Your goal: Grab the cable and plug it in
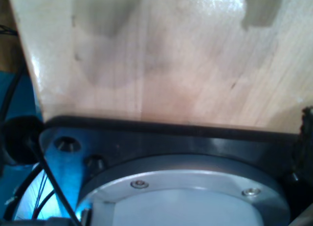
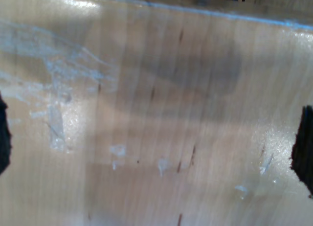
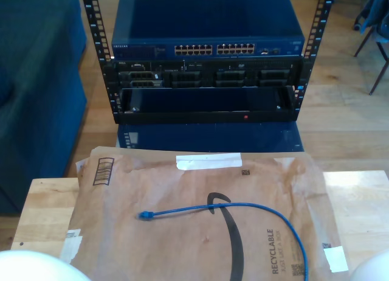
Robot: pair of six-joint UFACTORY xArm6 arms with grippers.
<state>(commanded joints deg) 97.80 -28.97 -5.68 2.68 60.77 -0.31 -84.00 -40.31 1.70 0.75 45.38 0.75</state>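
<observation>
Cable [image 3: 243, 205] lying on paper mailer [image 3: 182, 232], plug end toward the exterior view's left, other end running off toward the lower right. Mailer spread over wooden table [image 3: 45, 208]. Behind table, rack [image 3: 206, 80], with network switch [image 3: 206, 41] uppermost.

Brown paper mailer [image 3: 182, 232] on wooden table [image 3: 42, 208]; rack switch [image 3: 206, 31] behind.

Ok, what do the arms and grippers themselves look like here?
My second gripper shows as two black fingertips. In the first wrist view there's a round silver-grey flange with small screws on a black plate, thin black cables beside it. Two smooth white arm shells sit at the exterior view's bottom corners.
</observation>
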